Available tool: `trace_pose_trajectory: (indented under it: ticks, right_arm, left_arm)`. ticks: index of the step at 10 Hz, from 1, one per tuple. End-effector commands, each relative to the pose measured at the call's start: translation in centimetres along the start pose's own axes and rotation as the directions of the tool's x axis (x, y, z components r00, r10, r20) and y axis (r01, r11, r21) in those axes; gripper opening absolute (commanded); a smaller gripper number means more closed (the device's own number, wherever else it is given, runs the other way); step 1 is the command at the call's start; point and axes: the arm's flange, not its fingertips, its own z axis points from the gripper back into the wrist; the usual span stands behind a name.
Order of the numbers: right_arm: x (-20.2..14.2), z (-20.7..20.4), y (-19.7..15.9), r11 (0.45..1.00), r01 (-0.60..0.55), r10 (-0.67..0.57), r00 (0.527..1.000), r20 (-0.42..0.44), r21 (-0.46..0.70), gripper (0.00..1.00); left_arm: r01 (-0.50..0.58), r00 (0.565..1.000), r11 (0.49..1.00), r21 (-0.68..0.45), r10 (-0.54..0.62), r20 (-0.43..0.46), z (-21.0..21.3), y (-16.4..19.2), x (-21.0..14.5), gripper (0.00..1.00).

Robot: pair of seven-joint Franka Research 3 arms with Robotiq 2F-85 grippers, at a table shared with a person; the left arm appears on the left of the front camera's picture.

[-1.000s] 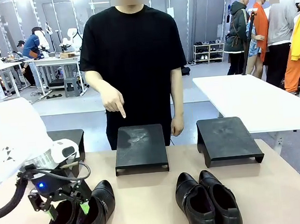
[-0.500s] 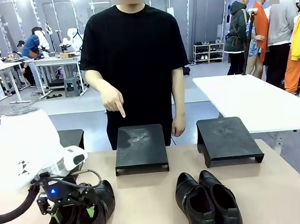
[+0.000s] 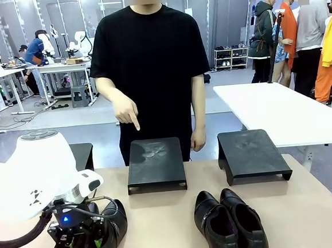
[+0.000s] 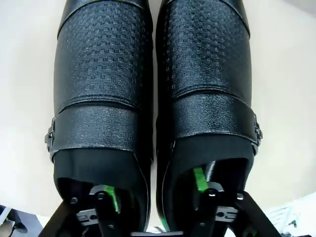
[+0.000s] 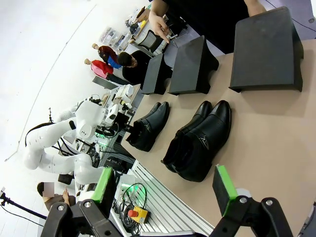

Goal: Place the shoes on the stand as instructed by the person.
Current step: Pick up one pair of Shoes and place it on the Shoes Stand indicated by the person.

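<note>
So your left gripper (image 4: pixel 152 183) was sitting in the left pair of shoes (image 3: pixel 114 215), on the robot's side of the middle stand (image 3: pixel 156 162) and off to its left; the claw was closing, one green-padded finger (image 4: pixel 109 196) inside each shoe's mouth, the two inner walls between them being pinched together. The person's hand (image 3: pixel 125 111) pointed one finger down just behind that middle stand; the other pair (image 3: pixel 230 221) lay in front of it, a bit to the right. Your right gripper (image 5: pixel 163 174) hung well back from the stand, wide apart, holding nothing.
</note>
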Motion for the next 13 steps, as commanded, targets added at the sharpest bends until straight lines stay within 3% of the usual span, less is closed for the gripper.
trace_pose_trajectory:
  ticks: [1, 3, 8, 13]
  right_arm:
    - [-0.1, 0.1, 0.2, 1.000, -0.011, 0.011, 1.000, -0.002, 0.006, 1.00]
    - [-0.1, 0.1, 0.2, 1.000, -0.011, 0.011, 1.000, -0.002, 0.006, 1.00]
    - [-0.1, 0.1, 0.2, 1.000, -0.011, 0.011, 1.000, -0.002, 0.006, 1.00]
    - [-0.1, 0.1, 0.2, 1.000, -0.011, 0.011, 1.000, -0.002, 0.006, 1.00]
  left_arm:
    - [-0.008, 0.999, 1.000, 0.025, 0.006, 0.045, -0.9, 0.8, -3.3, 0.00]
    - [-0.007, 0.999, 1.000, 0.020, 0.006, 0.052, 0.0, 0.8, -3.6, 0.03]
    - [0.002, 0.997, 1.000, 0.028, -0.004, 0.074, 2.1, 1.1, -2.8, 0.00]
    - [0.046, 0.990, 0.999, 0.010, -0.047, 0.136, 9.7, 0.6, -0.6, 0.00]
